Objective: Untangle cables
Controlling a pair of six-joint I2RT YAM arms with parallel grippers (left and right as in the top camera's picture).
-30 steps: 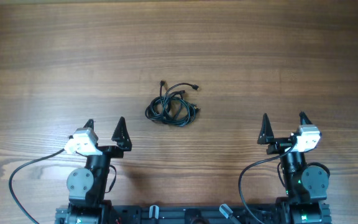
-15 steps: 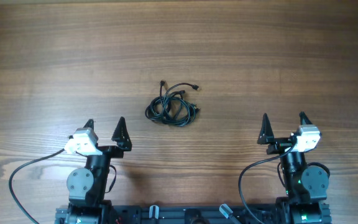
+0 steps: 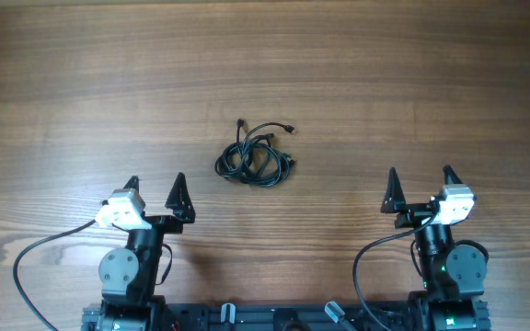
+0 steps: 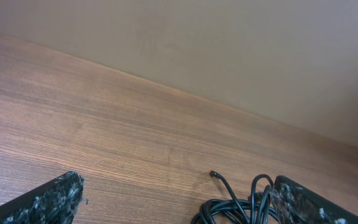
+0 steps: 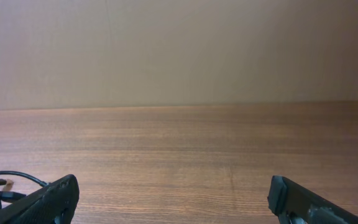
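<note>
- Wood table (image 3: 412,74) is stretching out ahead of you.
- Left arm (image 3: 129,262) and right arm (image 3: 449,262) are sitting folded at its near edge; you are only starting, nothing separated yet.
- Left gripper (image 3: 155,180) and right gripper (image 3: 420,173) are gaping wide, holding nothing.
- Cables (image 3: 254,154) are lying knotted between them, farther out; you are needing one gripper pinning them, the other drawing a plug end (image 3: 289,128) free.

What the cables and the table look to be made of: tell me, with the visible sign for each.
Cables: thin black cords, probably with rubber or plastic jackets and a faint sheen. They bend in tight loops without kinking, and the ends carry small plugs.
Table: brown wood look with a matte finish and long straight grain lines. Solid wood, veneer or laminate cannot be told apart.
</note>
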